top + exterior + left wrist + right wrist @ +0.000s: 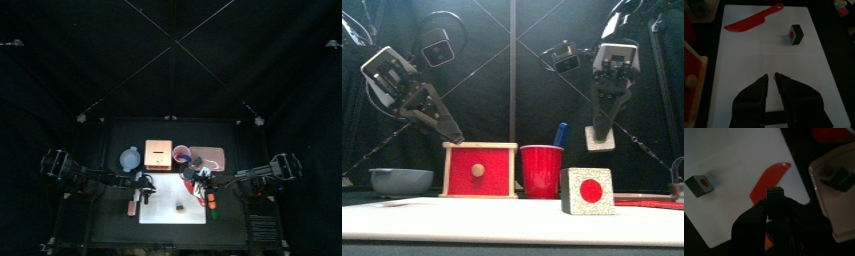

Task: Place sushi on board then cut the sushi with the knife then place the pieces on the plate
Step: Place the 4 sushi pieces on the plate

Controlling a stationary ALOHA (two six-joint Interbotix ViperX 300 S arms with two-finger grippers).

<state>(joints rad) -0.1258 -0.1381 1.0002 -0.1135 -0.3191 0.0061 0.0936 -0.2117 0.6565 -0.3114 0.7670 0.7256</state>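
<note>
Overhead, both black arms hang clear of the worktop [114, 225], 1 on each side of the white cutting board [757, 55], the right one holding a sushi piece. The left gripper [773, 76] is poised above the near part of the board with its jaws drawn almost together, only a sliver of white showing between them, and nothing held. The right gripper [775, 190] hovers over the board's right edge, jaws closed on a dark green sushi piece. 1 sushi piece [588, 191] stands on edge on the board, its speckled white face and round red centre turned toward the front, with a dark green wrap around it. A red knife [754, 19] lies flat on the board well apart from that piece, near the board's right edge and below the right gripper. Just behind the board's back edge sits the pink tray [834, 213], and a third piece [841, 179], dark green, lies inside it near 1 corner. Along the back of the worktop stand a blue-grey bowl [401, 181] on the left, a wooden box [480, 170] with a red drawer front next to it, and a red cup [541, 172] just beside the box, with a blue knife [560, 133] poking out of its top.
</note>
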